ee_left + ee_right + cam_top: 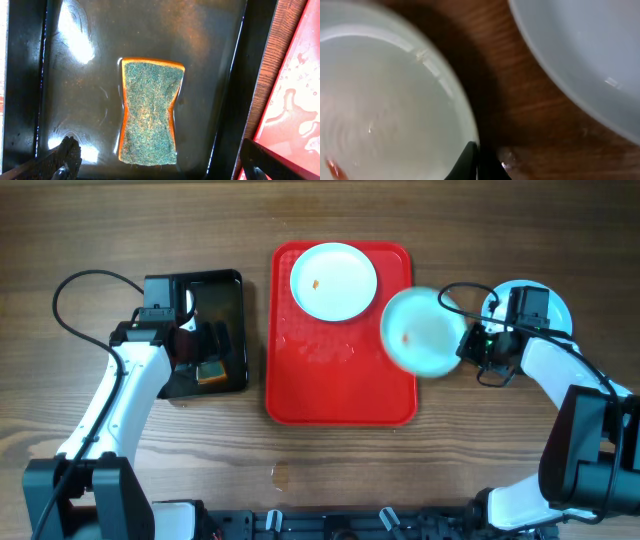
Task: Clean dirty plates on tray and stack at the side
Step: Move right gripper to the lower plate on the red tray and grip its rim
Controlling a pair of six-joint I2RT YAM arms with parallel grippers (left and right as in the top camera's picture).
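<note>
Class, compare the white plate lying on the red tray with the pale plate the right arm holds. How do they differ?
Pose: the round white plate lies flat on the large red plastic tray; the round pale plate is pinched at its rim by the right arm's fingers. Place: the white plate sits wholly inside the tray; the pale plate overhangs its right edge. Both are round, alike in size, with an orange speck.

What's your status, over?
Left gripper open over green-topped sponge in black tray. Right gripper shut on pale round plate, held at right edge of red plastic tray. Second plate on tray, third plate beneath right arm. Nothing blocking.
</note>
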